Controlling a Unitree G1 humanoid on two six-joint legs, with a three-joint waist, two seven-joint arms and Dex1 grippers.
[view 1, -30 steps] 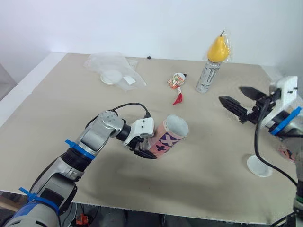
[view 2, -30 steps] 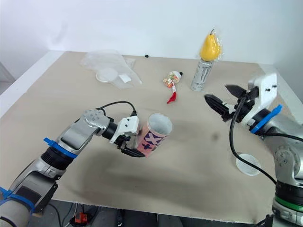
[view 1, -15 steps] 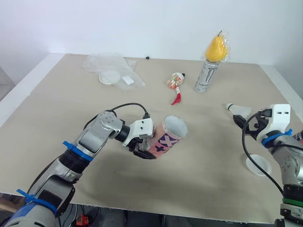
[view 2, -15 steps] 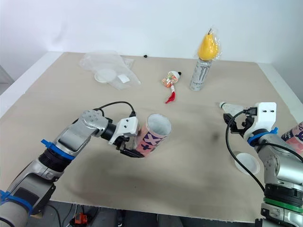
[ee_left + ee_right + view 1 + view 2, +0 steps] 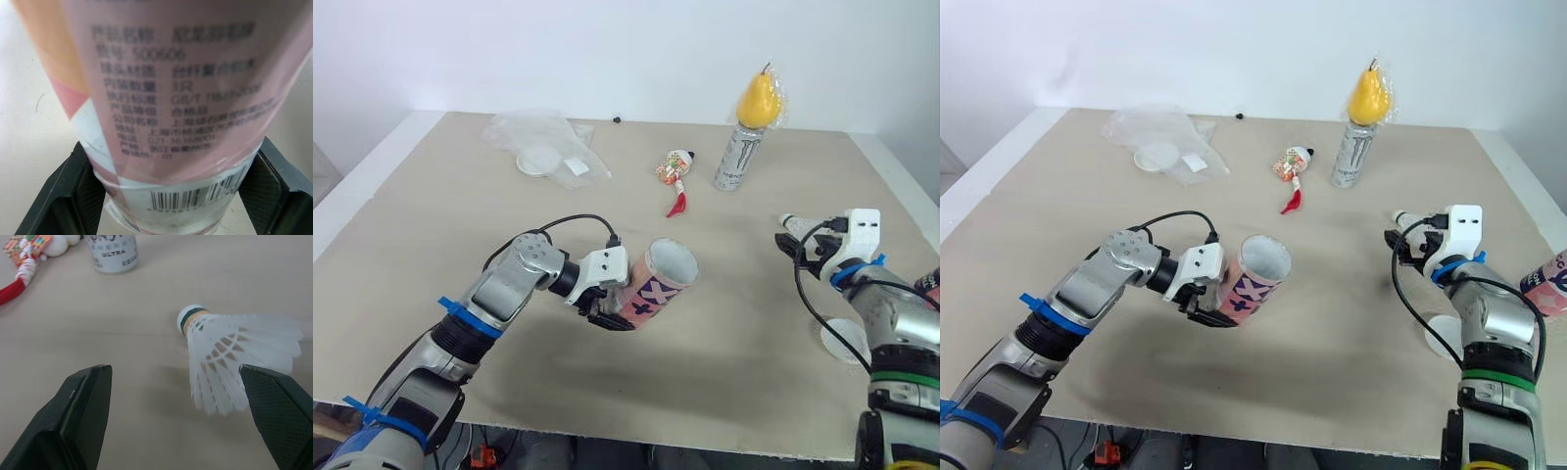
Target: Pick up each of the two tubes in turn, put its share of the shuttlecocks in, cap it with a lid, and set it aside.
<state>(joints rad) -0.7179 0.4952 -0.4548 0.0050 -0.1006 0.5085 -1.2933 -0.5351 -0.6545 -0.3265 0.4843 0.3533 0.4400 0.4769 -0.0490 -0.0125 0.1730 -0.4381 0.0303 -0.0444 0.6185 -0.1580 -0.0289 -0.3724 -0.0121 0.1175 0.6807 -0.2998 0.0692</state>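
A pink patterned tube is held tilted just above the table's middle, its open mouth facing up and to the right. My left gripper is shut on the tube's lower end; the left wrist view has its two fingers pressed against the label's sides. A white feather shuttlecock lies on the table at the right, between the fingers of my open right gripper, untouched. A second pink tube pokes in at the right edge. One white lid lies by my right arm.
A silver drink can with a yellow pear on top stands at the back. A small red and white trinket lies left of it. A clear plastic bag holding a white disc lies at the back left.
My right arm came down from a raised pose to the table, and its open fingers now straddle the shuttlecock. The left gripper and tube have stayed put.
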